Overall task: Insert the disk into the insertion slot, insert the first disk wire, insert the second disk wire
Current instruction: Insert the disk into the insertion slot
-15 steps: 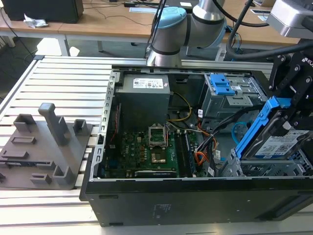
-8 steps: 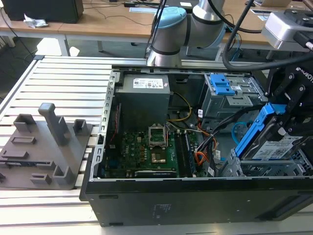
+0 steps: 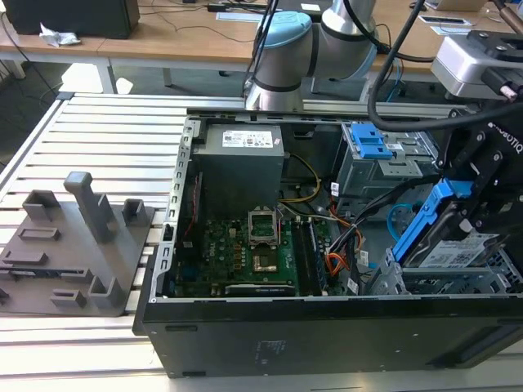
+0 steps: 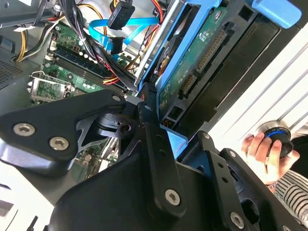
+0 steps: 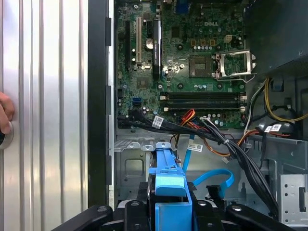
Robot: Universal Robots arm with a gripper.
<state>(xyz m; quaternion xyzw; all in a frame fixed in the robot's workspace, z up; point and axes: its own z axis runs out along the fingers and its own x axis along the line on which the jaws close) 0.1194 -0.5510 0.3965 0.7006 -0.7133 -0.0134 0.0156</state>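
Gripper [image 5: 168, 206] clamped on disk [image 3: 452, 251], held tilted over slot [image 3: 425, 282] at the exterior view's right. Tilt probably aims its lower edge into the bay. Not yet seated.

You lost the lower end of the disk [image 3: 445, 243] behind the perforated wall of the insertion slot [image 3: 458, 282] in the exterior view, so you could not tell how deep it sat. The gripper [image 3: 480, 204], clamped on the disk, ran off the exterior view's right edge. In the first wrist view the second disk wire [image 5: 230, 179] passed behind the disk's blue frame, one end hidden from you. Well apart from the disk, a hand [image 4: 262, 151] was cut by the second wrist view's edge, wrapped around a round dark object [image 4: 279, 137] you could not identify.
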